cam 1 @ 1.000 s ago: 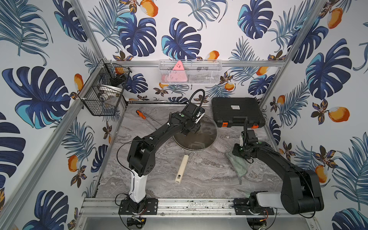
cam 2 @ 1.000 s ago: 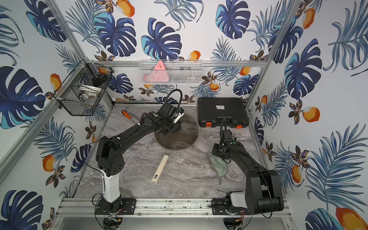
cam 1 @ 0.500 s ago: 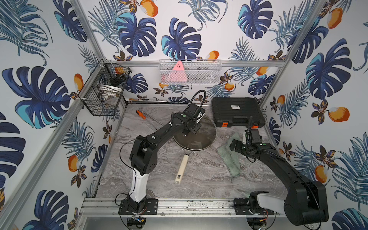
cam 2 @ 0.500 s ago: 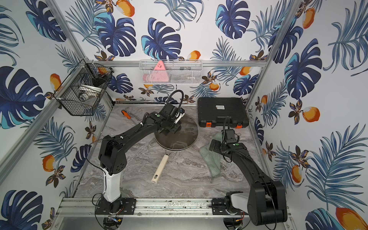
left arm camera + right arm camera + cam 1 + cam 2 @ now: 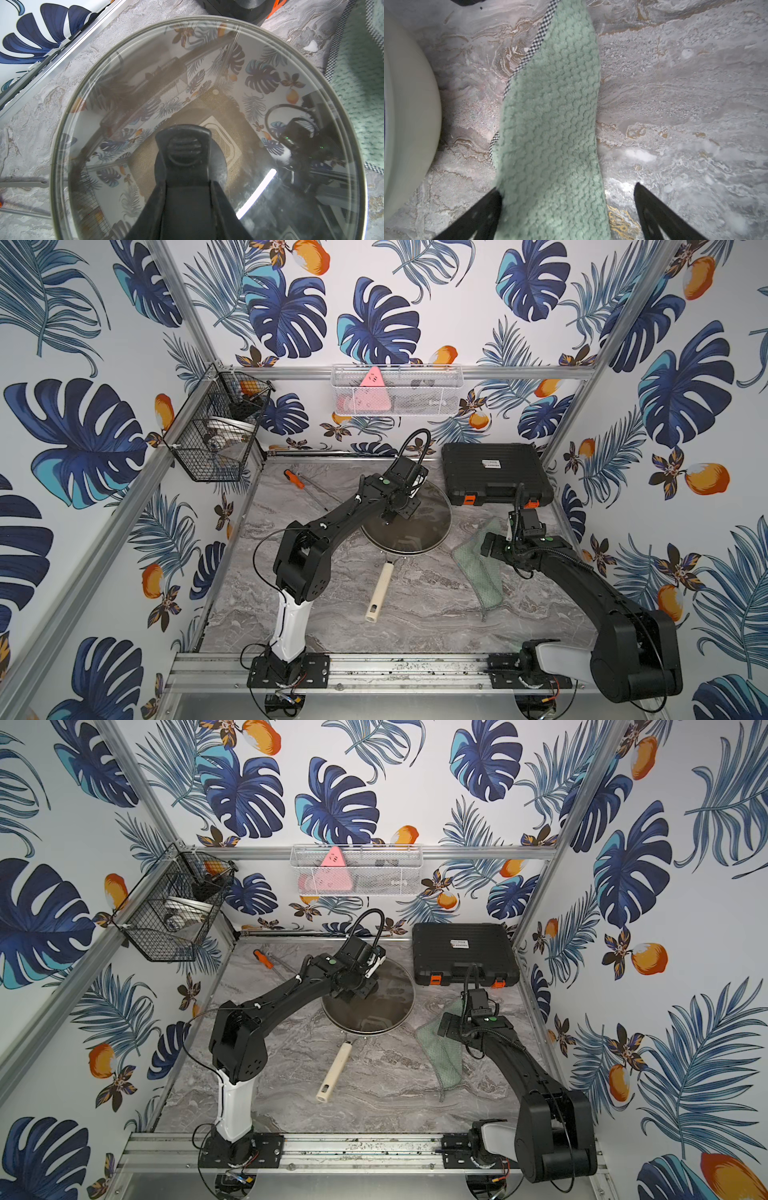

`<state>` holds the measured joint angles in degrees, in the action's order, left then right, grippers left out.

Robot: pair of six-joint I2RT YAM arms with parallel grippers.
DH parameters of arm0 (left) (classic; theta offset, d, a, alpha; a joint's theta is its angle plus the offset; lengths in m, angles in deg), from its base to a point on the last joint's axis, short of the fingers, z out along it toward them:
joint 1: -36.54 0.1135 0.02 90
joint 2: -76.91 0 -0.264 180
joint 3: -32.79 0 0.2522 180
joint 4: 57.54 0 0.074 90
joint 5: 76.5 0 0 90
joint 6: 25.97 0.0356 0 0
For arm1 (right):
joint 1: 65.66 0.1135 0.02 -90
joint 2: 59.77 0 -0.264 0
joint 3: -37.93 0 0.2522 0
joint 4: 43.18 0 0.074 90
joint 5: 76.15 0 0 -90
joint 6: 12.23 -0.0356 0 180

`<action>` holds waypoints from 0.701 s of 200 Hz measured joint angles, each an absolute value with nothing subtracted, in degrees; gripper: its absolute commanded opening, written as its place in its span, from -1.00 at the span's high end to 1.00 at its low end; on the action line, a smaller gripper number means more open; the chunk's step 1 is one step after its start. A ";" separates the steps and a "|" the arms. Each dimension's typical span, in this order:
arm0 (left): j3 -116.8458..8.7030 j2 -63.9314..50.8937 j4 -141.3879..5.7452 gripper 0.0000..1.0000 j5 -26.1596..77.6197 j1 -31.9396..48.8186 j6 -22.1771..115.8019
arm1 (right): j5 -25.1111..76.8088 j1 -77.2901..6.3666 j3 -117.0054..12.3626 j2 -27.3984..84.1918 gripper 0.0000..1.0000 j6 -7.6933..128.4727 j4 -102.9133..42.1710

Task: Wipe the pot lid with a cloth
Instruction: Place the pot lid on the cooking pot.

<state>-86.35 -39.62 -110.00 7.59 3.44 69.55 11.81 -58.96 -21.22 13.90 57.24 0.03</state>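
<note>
- Across both top views, a large round glass pot lid (image 5: pixel 419 526) (image 5: pixel 384 1002) with a metal rim lies near the back middle of a grey marble table (image 5: pixel 415 614) (image 5: pixel 374 1106).
- A cream frying pan handle (image 5: pixel 379 589) (image 5: pixel 334 1071) sticks out from under the lid toward the front.
- The left claw (image 5: pixel 395 516) (image 5: pixel 357 992) sits over the lid's centre; the wrist hides its grip from above.
- A pale green square cloth (image 5: pixel 478 572) (image 5: pixel 444 1056) with a checked edge lies just right of the lid, apart from it.
- The right claw (image 5: pixel 484 549) (image 5: pixel 442 1029) is over the cloth's back part.
- A black plastic tool case (image 5: pixel 494 472) stands at the back right. An orange-handled screwdriver (image 5: pixel 293 479) lies at the back left.
- From the left wrist, the pot lid (image 5: pixel 207 93) fills the picture and mirrors the leaf-patterned walls.
- The left claw (image 5: pixel 187 185) is pinching the lid's black elongated handle (image 5: pixel 182 145), one finger on each side.
- The cloth (image 5: pixel 357 83) shows beyond the lid's rim.
- From the right wrist, the right claw (image 5: pixel 566 187) is spread wide, its two black fingers (image 5: pixel 477 216) far apart.
- The cloth (image 5: pixel 550 104) runs as a long strip between them. It touches one finger and stays clear of the second.
- Bare table (image 5: pixel 675 83) shows on both sides of the strip.
</note>
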 measured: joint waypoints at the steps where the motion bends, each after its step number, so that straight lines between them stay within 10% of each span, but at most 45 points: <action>1: -86.35 -39.62 -110.00 1.00 7.59 3.44 69.53 | 11.81 -58.96 -21.22 13.94 -1.00 57.24 0.03; 112: -84.86 -39.60 -109.39 0.96 7.76 3.39 66.99 | 13.31 -58.99 -20.50 17.46 -1.00 57.63 -1.61; 140: -84.86 -39.60 -109.39 0.58 7.74 3.37 66.95 | 13.51 -58.99 -20.50 17.38 -1.00 57.72 -1.61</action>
